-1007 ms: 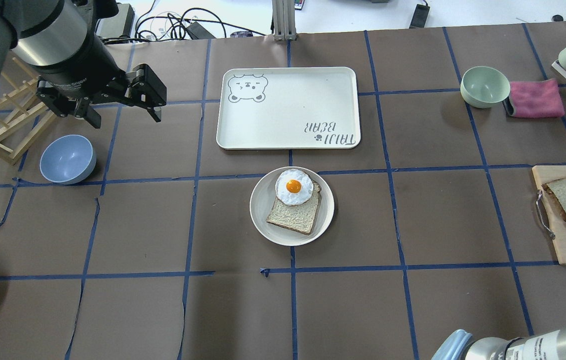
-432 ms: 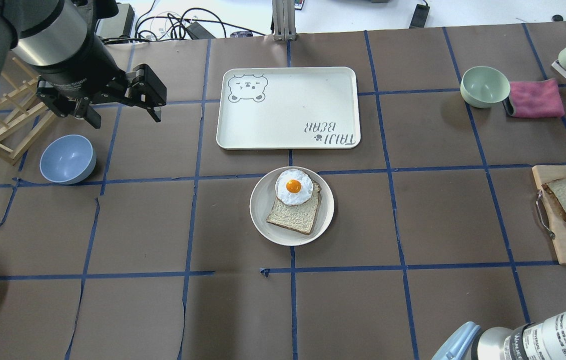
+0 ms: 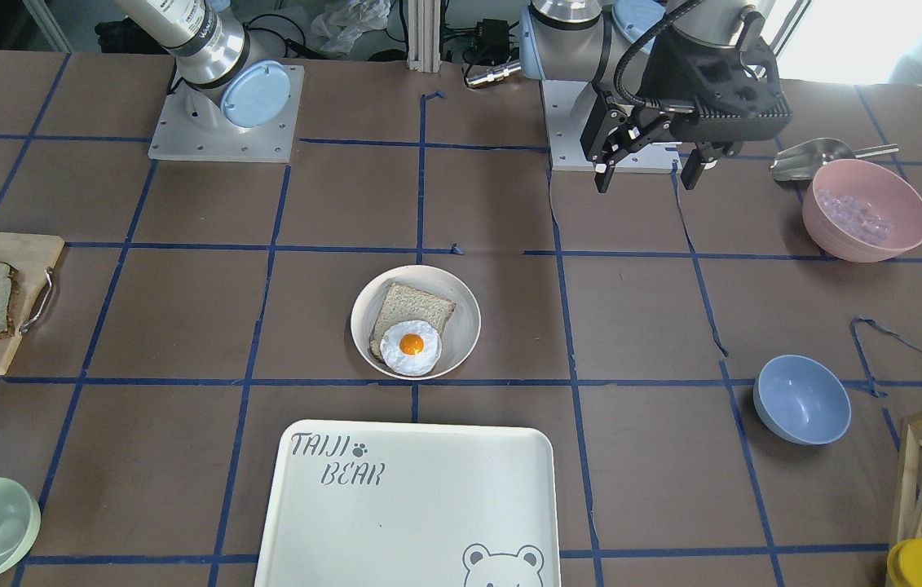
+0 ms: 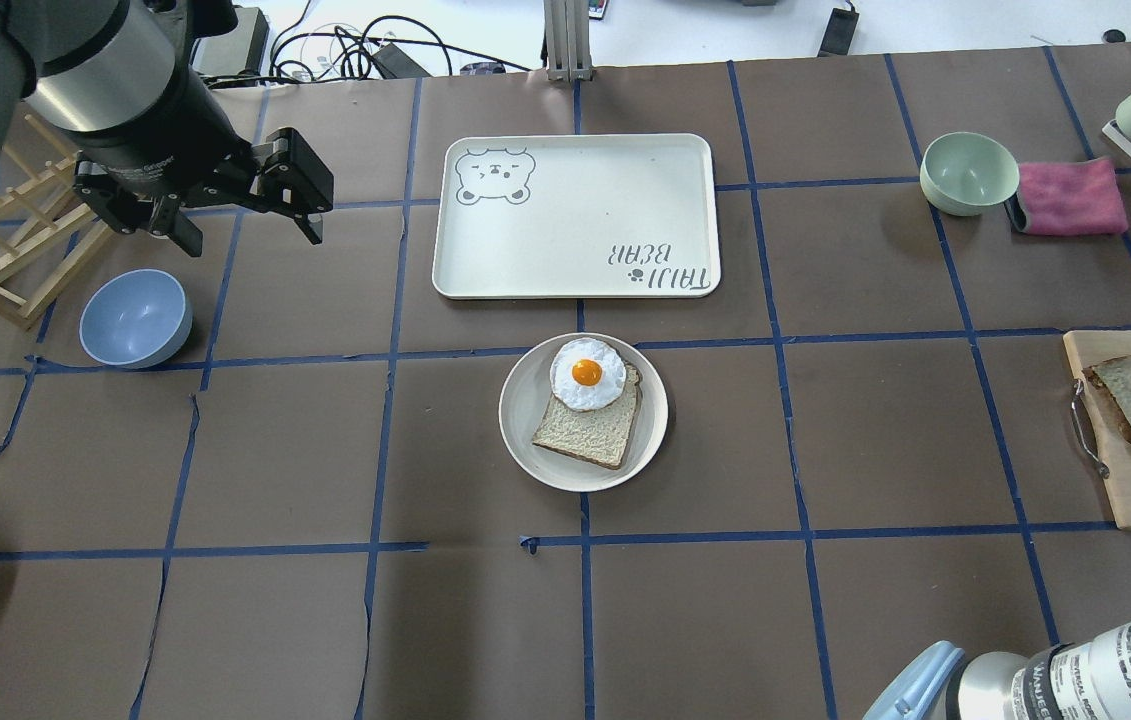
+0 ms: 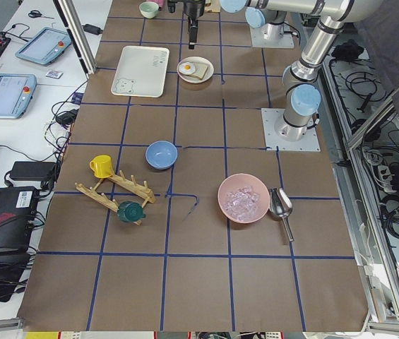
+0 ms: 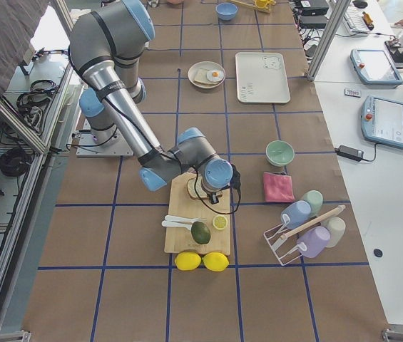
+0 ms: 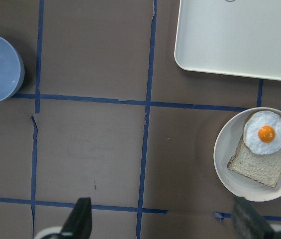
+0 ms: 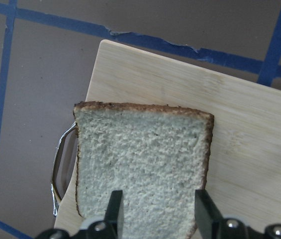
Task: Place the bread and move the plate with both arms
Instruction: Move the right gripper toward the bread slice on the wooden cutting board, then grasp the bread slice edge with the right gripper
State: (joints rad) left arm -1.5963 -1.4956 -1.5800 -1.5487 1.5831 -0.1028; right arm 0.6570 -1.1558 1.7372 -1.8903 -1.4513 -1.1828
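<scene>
The plain slice of pale sandwich bread with a thin brown crust (image 8: 142,164) lies flat on the light wooden cutting board (image 8: 249,124), at 3 o'clock from the round cream-beige plate (image 4: 520,410) in the overhead view. The right gripper (image 8: 157,201) hovers over its near half, fingers parted and holding nothing. The left gripper (image 4: 250,235) hangs spread wide and empty at about 10 o'clock from the plate, well apart from it.

The bread looks light, soft and easily crushed; a hard pinch would likely dent or tear the crumb. The crust is the firmer part, so a hold across two opposite crust sides seems safest. Because it lies flat, the fingers would have to come down right at its sides. One side reaches the board's edge above the wire handle (image 8: 60,164), which may give a fingertip room to get under; the handle is also something to catch on.

The plate already carries a squarer slice topped with a fried egg (image 4: 587,375); the egg looks slippery, so a slice set on it may slide.

Between board and plate lies only brown paper crossed with blue tape; nothing stands there. The white rectangular tray (image 4: 575,215) sits near the plate at 12 o'clock, apart from it. The blue bowl (image 4: 135,318) is off at 9 o'clock, and the plate's raised rim offers both arms a hold.
</scene>
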